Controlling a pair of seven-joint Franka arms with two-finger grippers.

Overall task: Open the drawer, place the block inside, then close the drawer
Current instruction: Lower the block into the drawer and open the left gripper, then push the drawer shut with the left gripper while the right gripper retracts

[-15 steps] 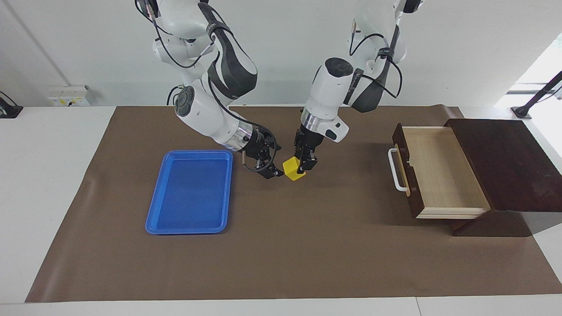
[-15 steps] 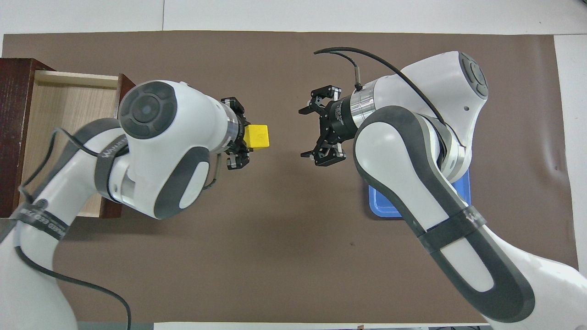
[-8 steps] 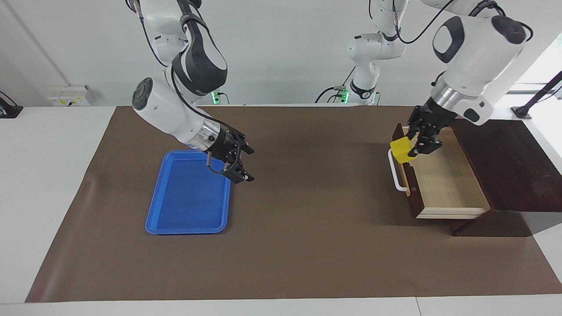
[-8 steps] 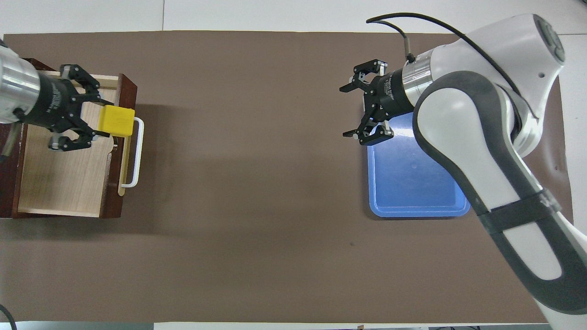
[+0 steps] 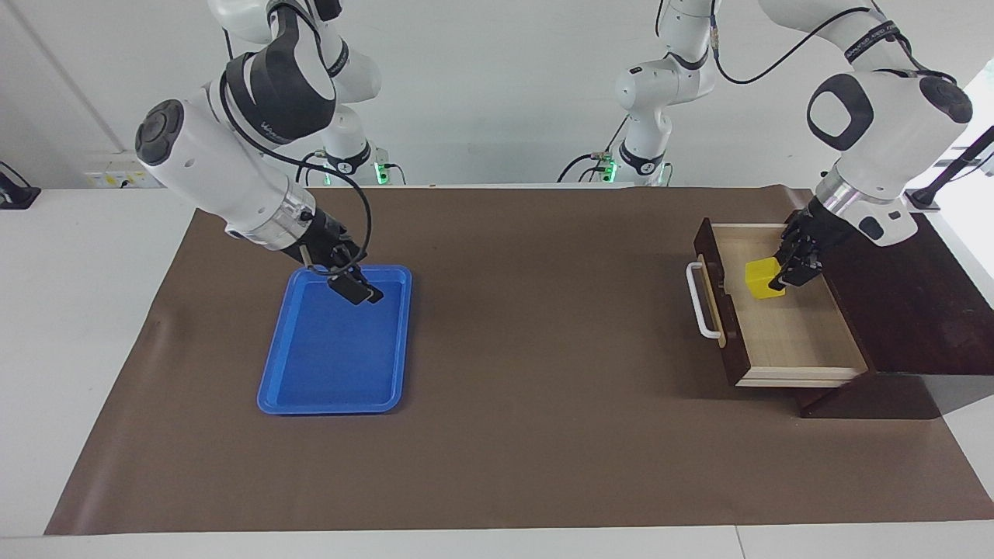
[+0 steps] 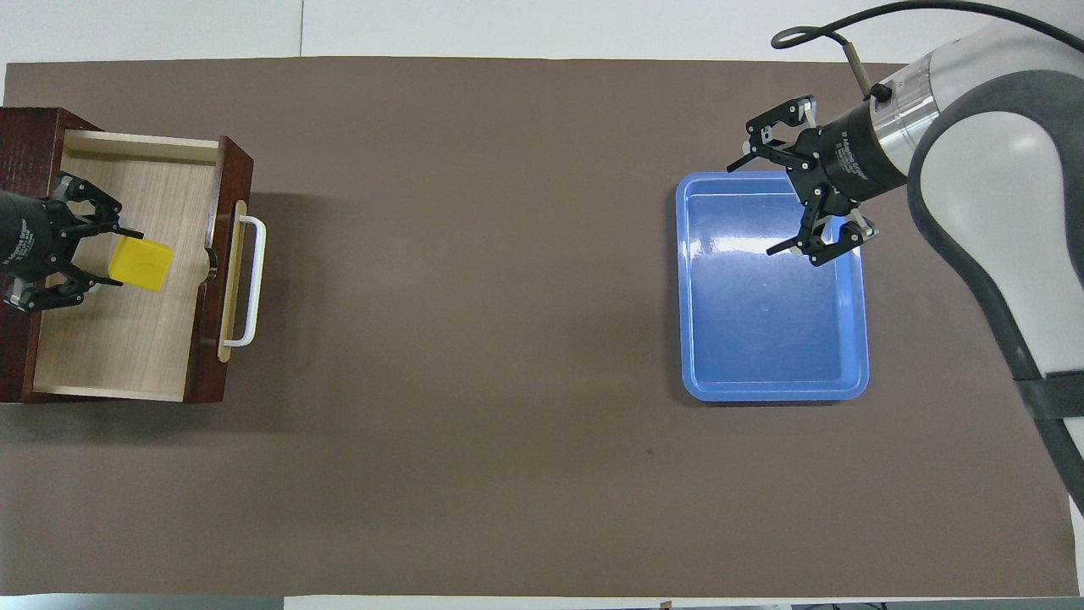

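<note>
One dark wooden box [image 5: 893,295] at the right edge of the facing view, with one open drawer [image 5: 776,310] bearing one white bar handle [image 5: 701,301]. One yellow block [image 5: 762,278] inside. One blue tray [image 5: 311,388] at centre left. One brown mat [image 5: 528,435] across one white table [image 5: 70,326]. Two Franka arms, two grippers: left [image 5: 792,268], right [image 5: 359,289].

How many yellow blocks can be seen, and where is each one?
1. The yellow block is held by the left gripper inside the open drawer. None shows elsewhere, though the drawer's box could hide some.
</note>
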